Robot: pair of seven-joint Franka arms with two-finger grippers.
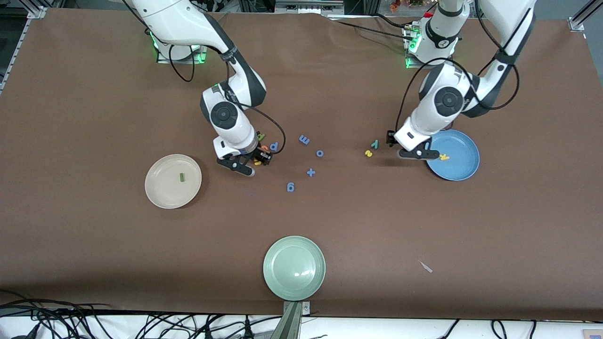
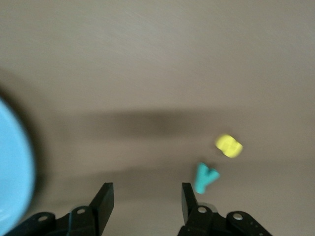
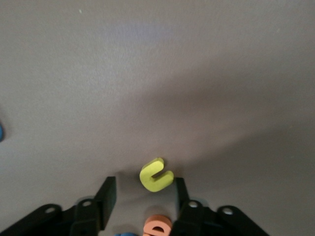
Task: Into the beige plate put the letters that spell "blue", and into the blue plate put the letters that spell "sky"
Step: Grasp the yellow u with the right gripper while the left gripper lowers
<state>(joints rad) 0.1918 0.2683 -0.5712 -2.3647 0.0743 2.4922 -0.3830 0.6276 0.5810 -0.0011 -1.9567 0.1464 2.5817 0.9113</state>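
Beige plate [image 1: 173,181] sits toward the right arm's end of the counter [image 1: 94,94], thin green l [image 1: 182,177] lying in it. Right hand [image 1: 250,165] is low over the letter cluster beside that plate, fingers spread, nothing gripped. In the right wrist view the yellow u [image 3: 156,175] lies on the counter between the fingertips, touching neither as far as I can see; orange e [image 3: 157,226] just beside it. Green b [image 1: 260,136] looks partly hidden by the arm, can't confirm the shape.

Mid-counter: blue letters [image 1: 304,140] and a plus sign [image 1: 311,172]. Pale green plate [image 1: 294,268] nearest the front camera.

Yellow s [image 1: 369,153] and teal y [image 1: 375,143] lie close together on the counter, near the blue plate [image 1: 459,167]. Left hand [image 1: 414,154] hangs over that plate's edge, open and empty. Yellow k [image 1: 444,157] is in the blue plate.
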